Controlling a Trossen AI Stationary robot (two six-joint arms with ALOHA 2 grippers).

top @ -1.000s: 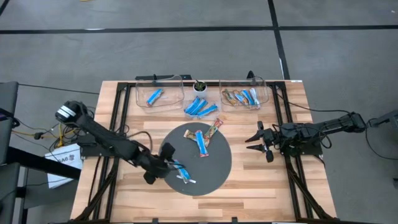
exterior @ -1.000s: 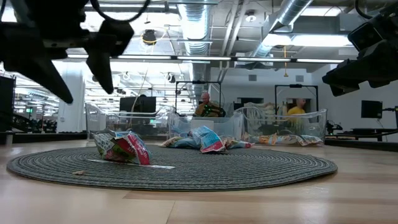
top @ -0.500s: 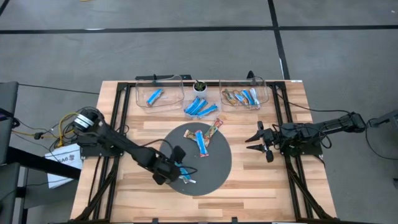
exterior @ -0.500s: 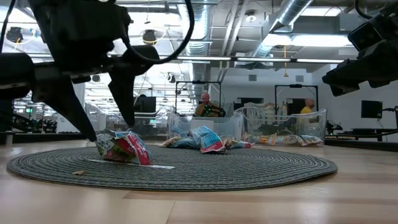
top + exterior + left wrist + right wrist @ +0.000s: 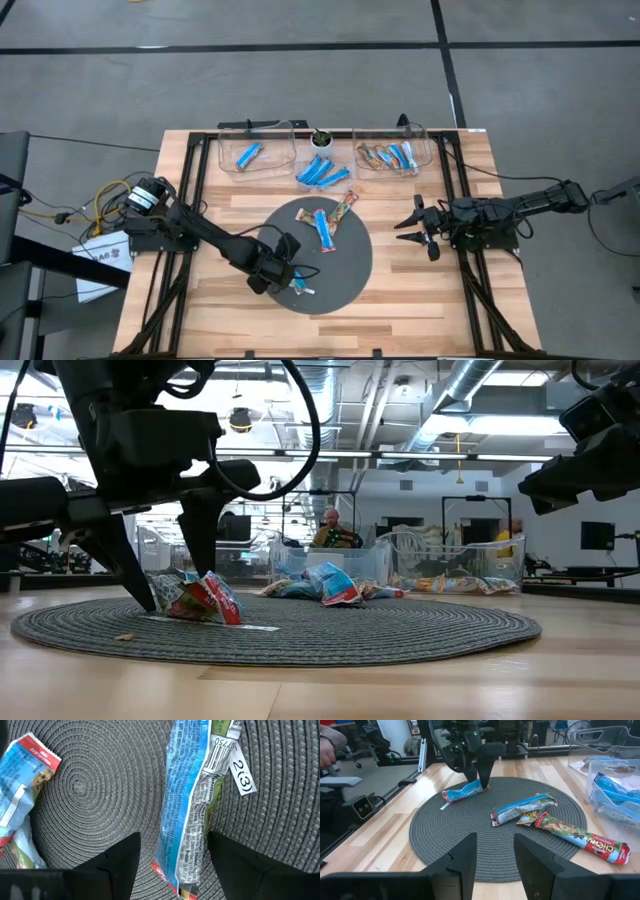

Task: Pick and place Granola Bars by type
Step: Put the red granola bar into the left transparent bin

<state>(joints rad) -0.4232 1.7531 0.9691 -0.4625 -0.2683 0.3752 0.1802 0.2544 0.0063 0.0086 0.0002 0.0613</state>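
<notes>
Down on the coiled mat [image 5: 100,795], the left hand [image 5: 172,855] straddles, seemingly ungripped, a crinkly blue bar [image 5: 187,810].

A round, dark woven mat [image 5: 352,262] lay at the middle of a light wooden bench [image 5: 420,300], with three clear plastic bins [image 5: 256,152] [image 5: 392,148] standing apart along its far edge and a small white plant pot among them. Beyond the bench, a person [image 5: 331,530] sat in the workshop under exposed ceiling ducts [image 5: 470,385].
</notes>
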